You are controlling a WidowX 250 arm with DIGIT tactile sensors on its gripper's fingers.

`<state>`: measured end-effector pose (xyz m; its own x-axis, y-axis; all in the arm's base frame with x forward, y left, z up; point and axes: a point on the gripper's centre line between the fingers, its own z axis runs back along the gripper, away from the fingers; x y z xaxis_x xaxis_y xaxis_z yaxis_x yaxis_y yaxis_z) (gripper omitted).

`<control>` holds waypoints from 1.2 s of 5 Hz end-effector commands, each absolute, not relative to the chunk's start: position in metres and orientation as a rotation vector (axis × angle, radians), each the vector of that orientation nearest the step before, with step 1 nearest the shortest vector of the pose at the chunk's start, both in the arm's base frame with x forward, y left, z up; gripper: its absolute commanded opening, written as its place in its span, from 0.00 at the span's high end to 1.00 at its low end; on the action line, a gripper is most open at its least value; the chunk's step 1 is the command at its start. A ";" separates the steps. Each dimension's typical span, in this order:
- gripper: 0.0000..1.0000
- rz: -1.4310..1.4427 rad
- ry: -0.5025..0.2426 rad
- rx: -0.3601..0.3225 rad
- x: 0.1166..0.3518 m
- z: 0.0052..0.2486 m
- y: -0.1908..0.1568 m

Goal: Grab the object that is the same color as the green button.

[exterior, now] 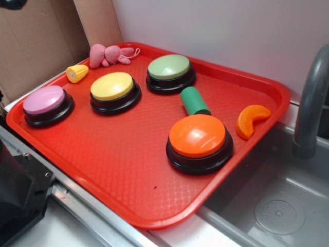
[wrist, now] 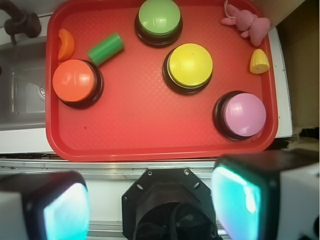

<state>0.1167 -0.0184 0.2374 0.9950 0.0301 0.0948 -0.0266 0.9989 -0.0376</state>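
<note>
The object, a small dark green cylinder [exterior: 195, 101] [wrist: 106, 48], lies on its side on the red tray [exterior: 118, 170] [wrist: 145, 135], between the green button [exterior: 169, 71] [wrist: 159, 20] and the orange button [exterior: 198, 140] [wrist: 76, 81]. In the wrist view my gripper [wrist: 152, 205] hangs high above the robot's black base, off the tray's near edge and far from the cylinder. Its two fingers [wrist: 235, 197] stand wide apart with nothing between them. The gripper barely shows in the exterior view.
On the tray also sit a yellow button [exterior: 113, 90] [wrist: 189, 66], a pink button [exterior: 46, 103] [wrist: 243, 114], an orange wedge [exterior: 250, 119] [wrist: 65, 44], a toy corn [exterior: 77, 73] [wrist: 259, 61] and a pink plush bunny [exterior: 109, 54] [wrist: 247, 22]. A sink [exterior: 277, 200] with a grey faucet [exterior: 311, 98] adjoins the tray.
</note>
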 end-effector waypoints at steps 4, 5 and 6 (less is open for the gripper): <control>0.00 0.545 -0.203 -0.060 0.168 0.225 -0.048; 0.00 0.712 -0.153 -0.077 0.198 0.205 -0.062; 0.00 0.782 -0.208 -0.039 0.224 0.179 -0.078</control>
